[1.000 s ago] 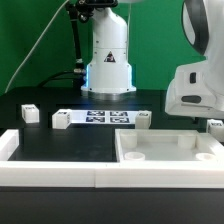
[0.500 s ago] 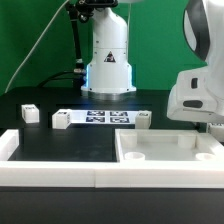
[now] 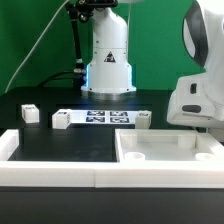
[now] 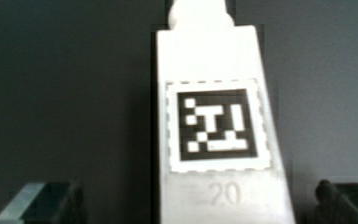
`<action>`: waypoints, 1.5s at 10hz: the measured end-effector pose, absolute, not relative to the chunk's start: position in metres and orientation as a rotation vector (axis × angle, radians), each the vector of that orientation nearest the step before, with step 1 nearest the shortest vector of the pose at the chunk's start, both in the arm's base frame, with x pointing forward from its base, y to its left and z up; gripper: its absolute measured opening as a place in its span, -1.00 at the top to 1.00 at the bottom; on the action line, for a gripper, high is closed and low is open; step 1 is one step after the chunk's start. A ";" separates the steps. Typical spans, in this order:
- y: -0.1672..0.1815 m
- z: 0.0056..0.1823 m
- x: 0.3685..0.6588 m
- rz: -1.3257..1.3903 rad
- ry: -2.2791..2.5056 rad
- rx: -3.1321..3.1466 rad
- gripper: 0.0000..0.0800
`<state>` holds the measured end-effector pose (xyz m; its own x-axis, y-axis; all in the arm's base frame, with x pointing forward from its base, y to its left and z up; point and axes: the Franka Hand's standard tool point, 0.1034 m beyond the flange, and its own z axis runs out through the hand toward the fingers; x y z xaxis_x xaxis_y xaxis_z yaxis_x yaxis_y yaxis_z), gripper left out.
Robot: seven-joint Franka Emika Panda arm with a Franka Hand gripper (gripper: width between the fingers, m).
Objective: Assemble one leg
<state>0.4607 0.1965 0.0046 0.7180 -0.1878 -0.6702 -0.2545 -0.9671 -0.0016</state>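
Observation:
In the wrist view a leg [image 4: 211, 120], a white square post with a black-and-white tag and the number 20, lies on the dark table. It sits between the two dark fingertips [image 4: 43, 200] of my gripper [image 4: 197, 206], with a gap on each side. The gripper is open and straddles the post's near end. In the exterior view the arm's white wrist [image 3: 195, 100] hangs low at the right, and the gripper [image 3: 211, 127] and this leg are mostly hidden behind it. Three more legs lie on the table [image 3: 30, 114], [image 3: 62, 119], [image 3: 143, 119].
The marker board [image 3: 103, 117] lies between two of the legs. A large white tray-like panel [image 3: 170, 158] lies at the front right, just in front of the gripper. A white border rail [image 3: 50, 172] runs along the front. The robot base [image 3: 108, 60] stands at the back.
The arm's wrist has come down at the exterior view's right, bringing the gripper lower over the leg behind the panel. The other parts have not moved.

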 end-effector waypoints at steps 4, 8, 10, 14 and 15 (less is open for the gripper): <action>0.197 0.005 0.461 1.087 0.368 -2.825 0.27; 0.197 0.005 0.461 1.087 0.368 -2.825 0.27; 0.195 0.005 0.461 1.086 0.367 -2.825 0.27; 0.149 0.062 0.480 1.129 0.354 -2.777 0.27; 0.144 0.066 0.486 1.105 0.365 -2.780 0.27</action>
<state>0.4860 0.1439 0.0660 0.7029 -0.1758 -0.6893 -0.2691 -0.9627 -0.0289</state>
